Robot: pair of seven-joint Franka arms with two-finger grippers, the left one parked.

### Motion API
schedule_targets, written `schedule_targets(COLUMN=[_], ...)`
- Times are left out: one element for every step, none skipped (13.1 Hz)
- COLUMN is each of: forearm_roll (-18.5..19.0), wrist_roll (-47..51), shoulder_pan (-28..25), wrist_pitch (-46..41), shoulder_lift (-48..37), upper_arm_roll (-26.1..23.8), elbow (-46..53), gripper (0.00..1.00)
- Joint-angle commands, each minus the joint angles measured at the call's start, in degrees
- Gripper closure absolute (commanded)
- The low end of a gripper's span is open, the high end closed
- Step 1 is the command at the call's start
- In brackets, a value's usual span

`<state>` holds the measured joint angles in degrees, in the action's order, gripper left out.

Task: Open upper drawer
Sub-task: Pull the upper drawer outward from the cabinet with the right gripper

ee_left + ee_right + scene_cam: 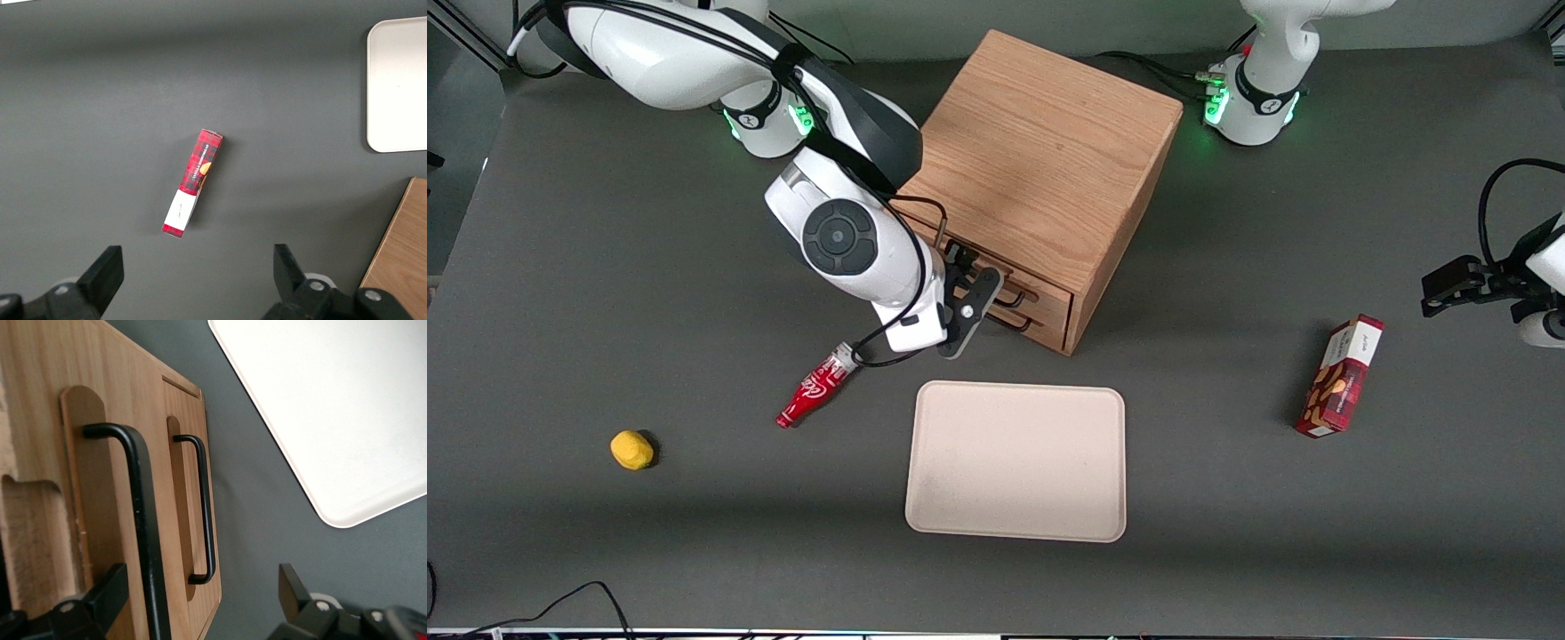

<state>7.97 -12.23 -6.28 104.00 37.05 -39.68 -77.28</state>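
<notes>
The light oak cabinet (1040, 160) stands at the middle of the table, its two drawer fronts facing the tray. The upper drawer (1049, 298) looks pushed in; its black wire handle (143, 520) is well below my fingers. The lower drawer's matching handle (203, 507) lies just below it. My right gripper (200, 579) is open, well above the drawer handles, its jaws pointing down and not closed on either handle.
A beige tray (1016, 460) lies in front of the cabinet, nearer the front camera. A red bottle (815, 388) lies beside my wrist, with a yellow lump (631, 449) farther out. A red box (1340, 376) lies toward the parked arm's end.
</notes>
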Motion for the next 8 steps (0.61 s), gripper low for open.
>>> schedule_targets(forearm_roll=[1.2,1.2,1.1,1.0,1.0,1.0,1.0,0.9], wrist_roll=[-3.4,-4.4,-5.3,-6.0,-7.0,-8.0,-8.4,-8.4], shoulder_pan=[0.3,0.4,0.4,0.6,0.8,0.8,0.9,0.9], wrist_pitch=[0.7,0.8,0.7,0.7,0.8,0.8,0.8,0.9], shoulder_lift=[0.7,0.7,0.7,0.7,0.7,0.7,0.7,0.8], upper_arm_roll=[0.2,0.6,1.4,2.1,2.9,3.4,3.9,4.6], elbow=[0.1,0.3,0.5,0.7,1.0,1.6,2.0,2.3], gripper=[0.00,0.00,0.00,0.00,0.00,0.00,0.00,0.00])
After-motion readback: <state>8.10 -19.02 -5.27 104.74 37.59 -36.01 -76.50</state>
